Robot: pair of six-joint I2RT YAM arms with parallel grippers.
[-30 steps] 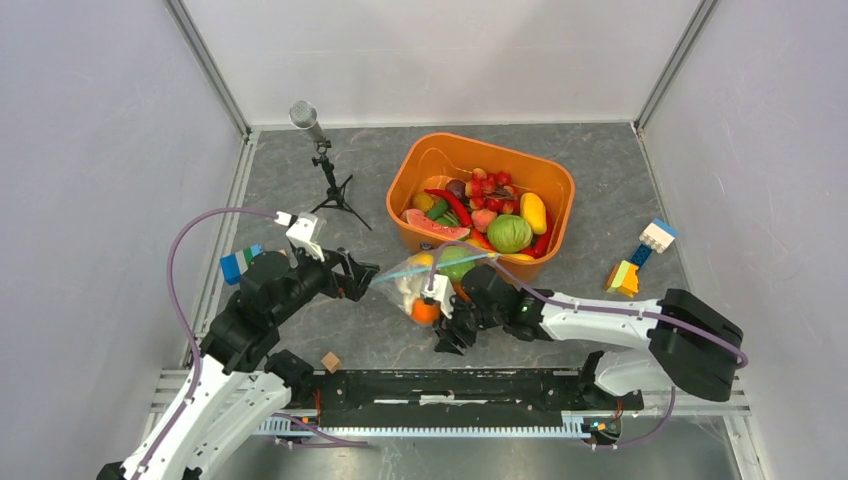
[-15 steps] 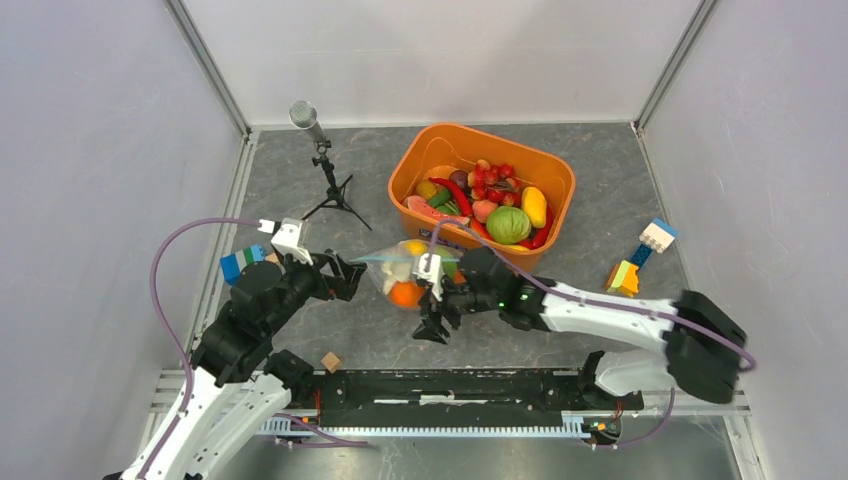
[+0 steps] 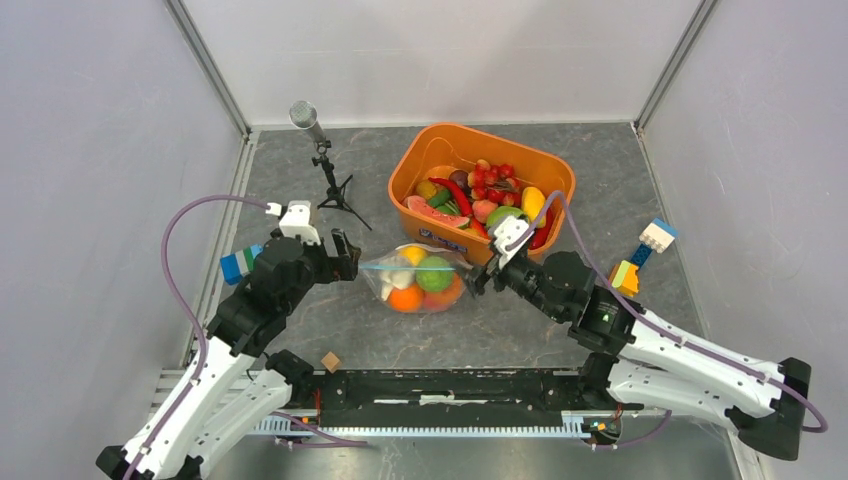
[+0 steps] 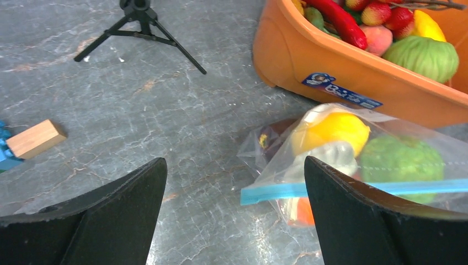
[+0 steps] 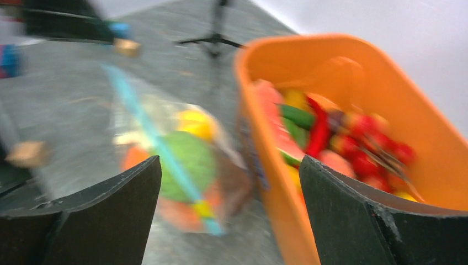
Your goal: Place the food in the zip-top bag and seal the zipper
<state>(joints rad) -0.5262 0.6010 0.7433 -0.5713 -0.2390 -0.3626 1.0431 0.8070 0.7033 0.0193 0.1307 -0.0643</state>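
Note:
The zip-top bag (image 3: 420,281) lies on the grey table in front of the orange bin, with food inside: a yellow piece (image 4: 331,130), a green round one (image 4: 403,160), an orange one (image 3: 405,297) and a white one (image 4: 338,155). Its teal zipper (image 4: 287,191) runs as one flat band across the bag (image 4: 276,165). My left gripper (image 3: 344,258) stands open just left of the zipper's end, touching nothing; the left wrist view shows its jaws (image 4: 234,165) wide apart. My right gripper (image 3: 481,277) is open at the bag's right side. Its blurred view shows the bag (image 5: 187,160) between empty fingers.
The orange bin (image 3: 437,148) behind the bag holds more toy food. A microphone on a tripod (image 3: 320,150) stands at the back left. A wooden cube (image 3: 331,361) lies near the front rail, with coloured building blocks at the right (image 3: 640,255) and left (image 3: 238,265).
The right gripper has opened and drawn back to the right of the bag. The bag still lies on the table. The left gripper has shifted slightly left, still open.

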